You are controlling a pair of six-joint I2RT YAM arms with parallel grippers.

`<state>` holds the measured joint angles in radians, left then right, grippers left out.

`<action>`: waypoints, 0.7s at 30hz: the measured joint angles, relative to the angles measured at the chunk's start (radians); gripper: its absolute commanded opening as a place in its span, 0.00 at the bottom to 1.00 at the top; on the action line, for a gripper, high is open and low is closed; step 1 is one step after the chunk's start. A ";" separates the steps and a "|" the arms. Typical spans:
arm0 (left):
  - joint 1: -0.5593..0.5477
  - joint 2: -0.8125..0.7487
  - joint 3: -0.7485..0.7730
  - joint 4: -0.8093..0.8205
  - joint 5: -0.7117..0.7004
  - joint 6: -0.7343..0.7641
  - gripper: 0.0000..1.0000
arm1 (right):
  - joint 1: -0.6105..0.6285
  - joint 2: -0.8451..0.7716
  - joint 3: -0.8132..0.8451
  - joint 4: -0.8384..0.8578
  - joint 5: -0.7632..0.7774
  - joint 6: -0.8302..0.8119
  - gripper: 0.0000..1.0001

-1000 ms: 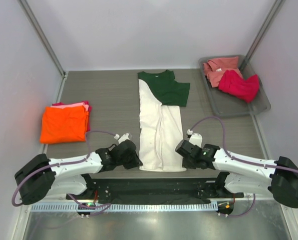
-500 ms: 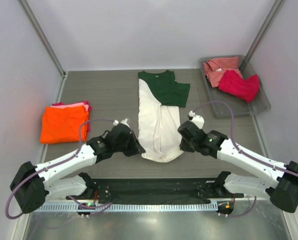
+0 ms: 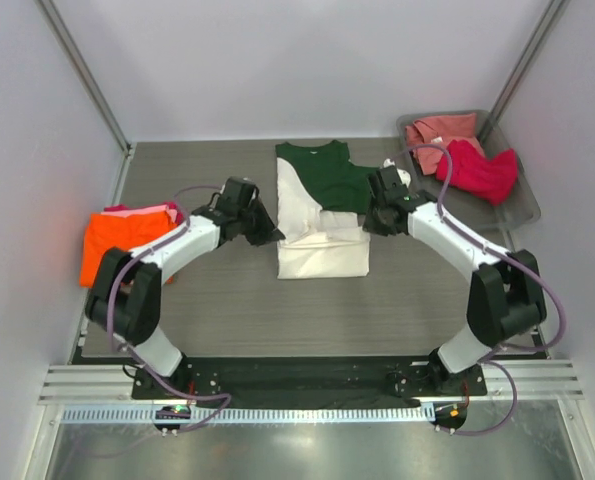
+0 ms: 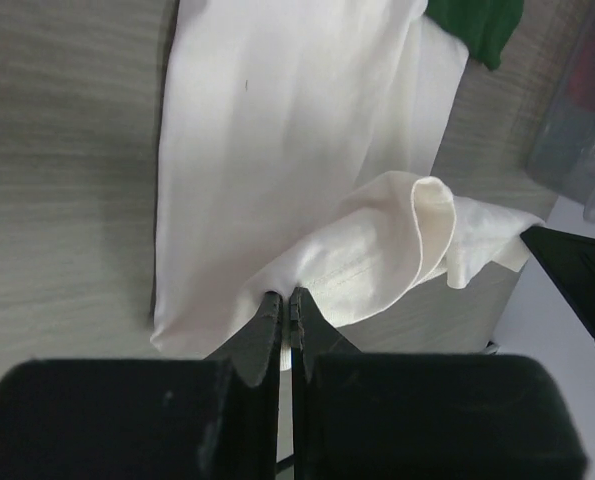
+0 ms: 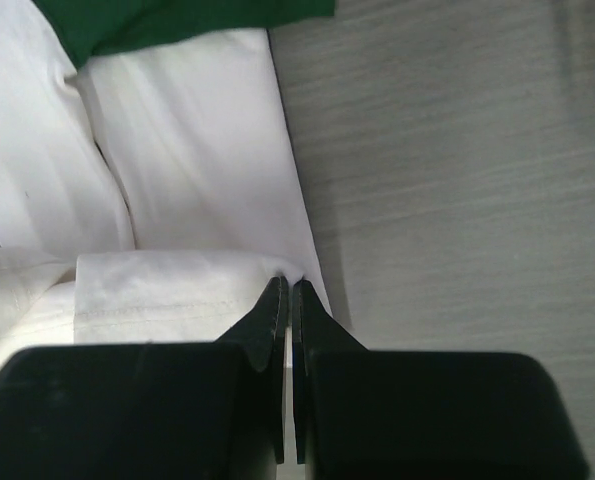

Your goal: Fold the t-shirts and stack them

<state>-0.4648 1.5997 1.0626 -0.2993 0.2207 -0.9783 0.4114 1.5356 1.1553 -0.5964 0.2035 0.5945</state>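
The cream t-shirt with dark green sleeves (image 3: 322,240) lies in the table's middle, its lower half folded up over its body. My left gripper (image 3: 273,235) is shut on the hem's left corner (image 4: 317,265). My right gripper (image 3: 369,226) is shut on the hem's right corner (image 5: 277,268). Both hold the hem low over the shirt's middle. An orange folded t-shirt (image 3: 127,248) lies on a pink one (image 3: 142,210) at the left. A salmon t-shirt (image 3: 439,134) and a crimson t-shirt (image 3: 477,168) lie in the grey tray (image 3: 457,215).
The grey tray stands at the back right by the wall. A metal rail (image 3: 247,412) runs along the near edge. Cables loop off both arms.
Both grippers have carried the shirt's bottom hem from the near edge up toward the collar, folding the shirt about in half. Both arms are stretched much farther out.
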 measured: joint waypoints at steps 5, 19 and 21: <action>0.048 0.139 0.140 0.001 0.019 0.025 0.00 | -0.046 0.169 0.136 0.035 -0.043 -0.041 0.01; 0.114 0.438 0.499 -0.042 0.047 0.085 0.59 | -0.100 0.467 0.426 0.064 -0.084 -0.080 0.65; 0.121 0.484 0.565 -0.056 0.050 0.098 0.74 | -0.108 0.496 0.443 0.070 -0.082 -0.081 0.91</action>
<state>-0.3443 2.0834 1.6272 -0.3557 0.2703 -0.8803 0.3031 2.0312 1.5986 -0.5262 0.1211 0.5133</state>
